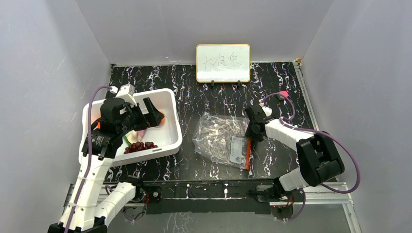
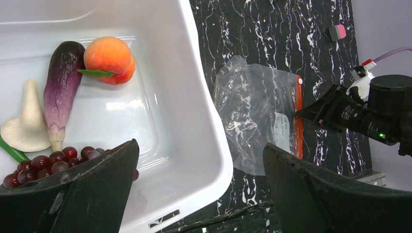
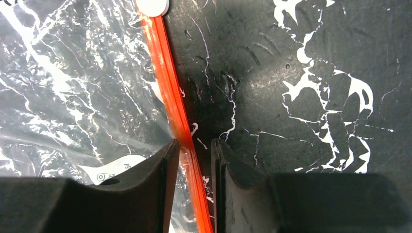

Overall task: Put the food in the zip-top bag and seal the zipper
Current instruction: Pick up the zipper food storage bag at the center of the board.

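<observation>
My right hand: low over the surface, fingers parted only narrowly. The zipper passes between them, and I cannot tell whether they press it.
Zipper: a thin red-orange strip along the bag's mouth. It touches my left finger, and a sliver of dark surface shows between it and the other finger. A white round tab sits at its far end.
Zip-top bag: clear and crinkled, flat on the surface between my two arms. Its mouth faces my right arm, with the white label patch just inside the strip.
My left hand: spread wide, holding nothing, hanging over the right part of the white bin.
Food: all in the bin. The orange fruit touches the tip of the purple eggplant. The whitish mushroom lies beside the eggplant. The grape bunch is nearest my left finger.
Surface: black with white marbling.
Whiteboard: upright at the far edge.
</observation>
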